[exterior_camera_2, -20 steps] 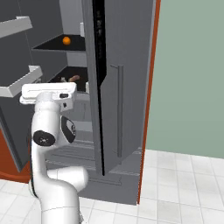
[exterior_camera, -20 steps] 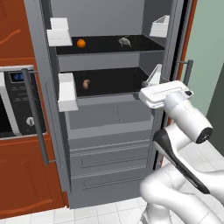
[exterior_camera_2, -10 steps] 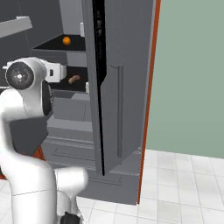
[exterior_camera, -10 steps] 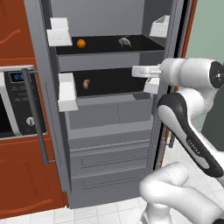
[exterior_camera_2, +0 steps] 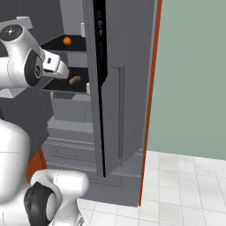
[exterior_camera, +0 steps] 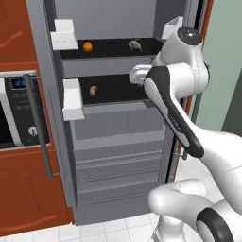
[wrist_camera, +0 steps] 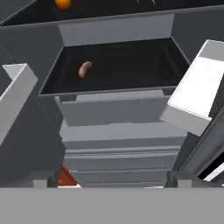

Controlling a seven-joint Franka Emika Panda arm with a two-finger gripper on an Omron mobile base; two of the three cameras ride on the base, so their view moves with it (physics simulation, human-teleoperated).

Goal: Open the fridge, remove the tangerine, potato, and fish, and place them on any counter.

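Observation:
The fridge [exterior_camera: 118,142] stands open, its right door [exterior_camera_2: 123,88] swung wide. On the top shelf lie the tangerine [exterior_camera: 87,46] at the left and the fish [exterior_camera: 134,44] further right. The potato [exterior_camera: 93,90] rests on the middle shelf. My gripper [wrist_camera: 111,179] is open and holds nothing. It looks into the middle shelf from in front, with the potato [wrist_camera: 84,68] up and to the left and the tangerine [wrist_camera: 62,2] at the top edge. In the right base view the potato [exterior_camera_2: 74,80] lies just beyond my hand. The counter is out of view.
White door bins [exterior_camera: 73,99] hang on the left door, and another bin [wrist_camera: 197,92] sits close on the right of the hand. A microwave [exterior_camera: 19,108] sits in red-brown cabinets [exterior_camera: 19,28] to the left. Grey drawers [wrist_camera: 118,148] lie below the shelf. A green wall [exterior_camera_2: 194,79] is at the right.
The arm has risen and swung left. The hand moved from the right door's edge to in front of the middle shelf. The jaws stayed open.

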